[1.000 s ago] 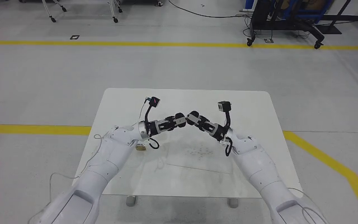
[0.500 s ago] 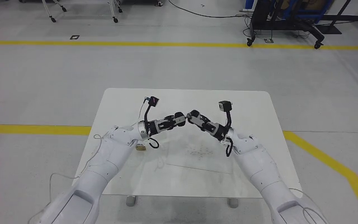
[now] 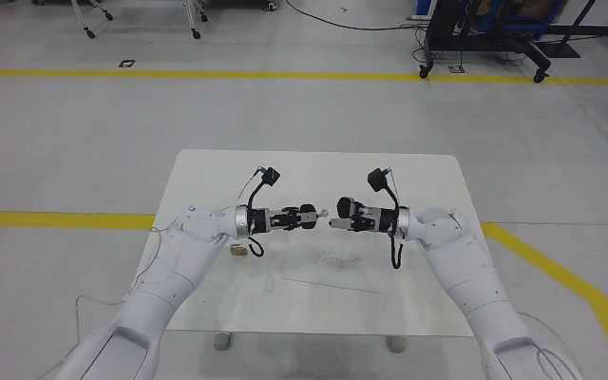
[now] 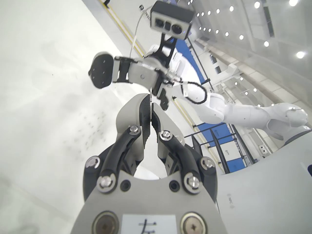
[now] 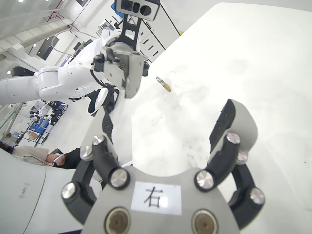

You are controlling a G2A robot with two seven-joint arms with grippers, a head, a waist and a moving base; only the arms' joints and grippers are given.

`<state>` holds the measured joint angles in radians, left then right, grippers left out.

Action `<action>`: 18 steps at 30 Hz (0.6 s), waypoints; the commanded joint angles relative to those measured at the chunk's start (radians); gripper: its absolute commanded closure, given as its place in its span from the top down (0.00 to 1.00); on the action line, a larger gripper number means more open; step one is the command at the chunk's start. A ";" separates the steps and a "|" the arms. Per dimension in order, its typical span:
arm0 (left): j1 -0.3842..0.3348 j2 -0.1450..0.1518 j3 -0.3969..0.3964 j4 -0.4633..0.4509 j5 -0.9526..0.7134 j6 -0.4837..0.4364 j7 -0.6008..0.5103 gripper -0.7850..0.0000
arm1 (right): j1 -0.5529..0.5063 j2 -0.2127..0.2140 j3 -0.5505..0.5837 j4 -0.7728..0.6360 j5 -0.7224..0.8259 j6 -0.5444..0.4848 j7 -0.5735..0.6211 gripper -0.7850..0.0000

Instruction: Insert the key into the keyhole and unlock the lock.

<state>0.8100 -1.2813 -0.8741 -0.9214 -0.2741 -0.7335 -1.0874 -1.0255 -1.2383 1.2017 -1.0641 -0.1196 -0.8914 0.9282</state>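
A small brass padlock (image 3: 240, 251) lies on the white table (image 3: 418, 180), close under the left forearm; the right wrist view has the padlock (image 5: 163, 83) lying flat beyond the left gripper (image 5: 129, 91). My left gripper (image 3: 312, 217) hovers over the table's middle, shut on a thin metal key (image 4: 151, 98) seen edge-on between its pads. Facing it a short gap away, my right gripper (image 3: 336, 211) stands open with nothing between its fingers (image 5: 228, 113). The key's head (image 3: 324, 215) points at the right gripper (image 4: 101, 73).
The table's front and right parts carry only faint dark scuff marks (image 3: 340, 256). Yellow floor lines run past the table on both sides. A black wheeled frame (image 3: 494, 38) stands far back right.
Both wrists have dropped and turned, so the grippers now face each other level. The right gripper has drawn back to the right, leaving a small gap where the two were touching.
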 commanded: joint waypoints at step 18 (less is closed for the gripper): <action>-0.006 0.028 0.069 -0.042 0.025 -0.010 0.011 0.00 | 0.046 0.143 -0.255 -0.047 0.384 0.103 0.104 0.20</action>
<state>0.8053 -1.2542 -0.8068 -0.9646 -0.2495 -0.7416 -1.0785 -0.9853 -1.1005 0.9575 -1.1152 0.2618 -0.7873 1.0331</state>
